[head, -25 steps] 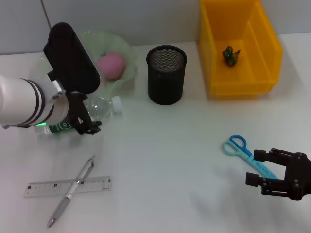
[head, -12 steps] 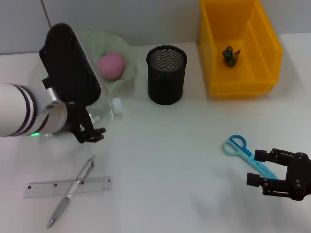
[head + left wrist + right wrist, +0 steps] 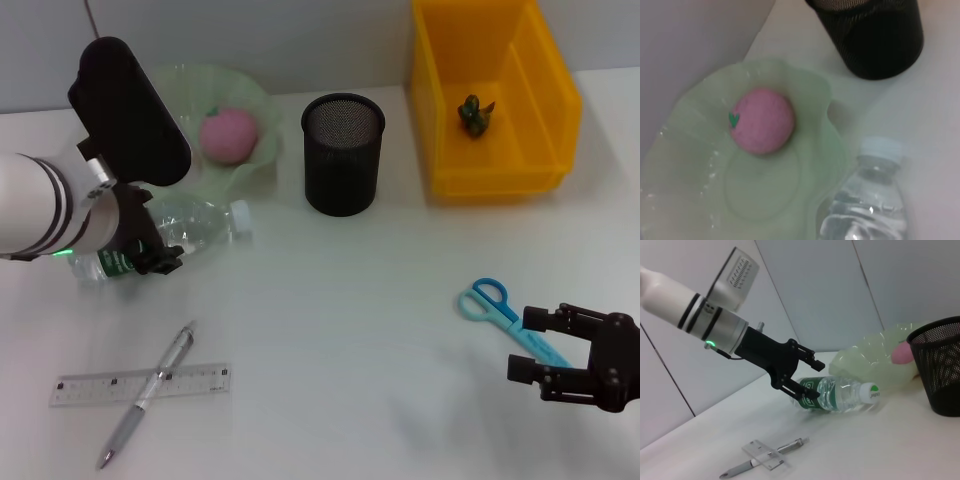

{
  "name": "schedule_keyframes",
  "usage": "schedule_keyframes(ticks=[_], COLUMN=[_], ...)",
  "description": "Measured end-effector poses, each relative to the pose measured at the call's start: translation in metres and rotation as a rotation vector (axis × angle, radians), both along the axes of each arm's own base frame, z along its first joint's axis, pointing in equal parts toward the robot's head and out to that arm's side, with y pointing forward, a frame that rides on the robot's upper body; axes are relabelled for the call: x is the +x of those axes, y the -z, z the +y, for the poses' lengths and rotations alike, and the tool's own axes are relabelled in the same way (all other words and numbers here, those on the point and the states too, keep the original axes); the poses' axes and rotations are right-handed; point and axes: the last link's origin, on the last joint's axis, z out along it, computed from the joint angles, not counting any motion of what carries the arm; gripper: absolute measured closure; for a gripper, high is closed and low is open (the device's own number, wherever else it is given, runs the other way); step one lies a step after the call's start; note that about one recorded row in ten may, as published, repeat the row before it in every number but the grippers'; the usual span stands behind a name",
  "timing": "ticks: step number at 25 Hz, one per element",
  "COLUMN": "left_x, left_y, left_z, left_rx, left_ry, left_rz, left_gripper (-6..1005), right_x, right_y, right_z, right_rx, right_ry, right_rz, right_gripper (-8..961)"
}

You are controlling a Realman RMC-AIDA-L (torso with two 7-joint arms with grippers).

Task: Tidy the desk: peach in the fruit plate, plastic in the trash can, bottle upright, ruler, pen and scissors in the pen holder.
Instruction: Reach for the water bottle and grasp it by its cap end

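Observation:
A clear bottle (image 3: 195,222) with a green label lies on its side in front of the green fruit plate (image 3: 262,108), which holds the pink peach (image 3: 228,135). My left gripper (image 3: 152,252) is open at the bottle's label end, its fingers (image 3: 806,358) standing above and below that end. Blue scissors (image 3: 497,308) lie at the right, their blades reaching between the fingers of my open right gripper (image 3: 527,346). The pen (image 3: 150,392) lies crossed over the clear ruler (image 3: 95,386) at the front left. The black mesh pen holder (image 3: 343,150) stands mid-table. Green crumpled plastic (image 3: 475,113) sits in the yellow trash can (image 3: 545,150).
A grey wall runs behind the table. In the left wrist view, the peach (image 3: 762,120), the plate (image 3: 810,95), the bottle's capped neck (image 3: 875,180) and the pen holder (image 3: 875,40) sit close together. White tabletop stretches between the pen and the scissors.
My left arm has drawn back and to the left, from in front of the bottle to its label end, uncovering most of the bottle. The right gripper has stayed in place.

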Motion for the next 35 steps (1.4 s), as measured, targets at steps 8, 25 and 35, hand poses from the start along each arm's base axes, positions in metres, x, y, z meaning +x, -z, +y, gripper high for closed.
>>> schedule_keyframes(ticks=[8, 25, 35], left_x=[0.000, 0.011, 0.020], left_y=[0.004, 0.016, 0.022], left_z=[0.006, -0.018, -0.018], left_rx=[-0.011, -0.104, -0.122], left_ry=[0.003, 0.031, 0.091], left_rz=[0.014, 0.064, 0.067], left_gripper=[245, 245, 244], right_x=[-0.002, -0.002, -0.003], right_y=[0.000, 0.003, 0.002], right_z=[0.002, 0.002, 0.001], right_rx=[-0.002, -0.011, -0.018], right_ry=[-0.008, -0.006, -0.003], right_rz=[0.000, 0.000, 0.002], right_gripper=[112, 113, 113])
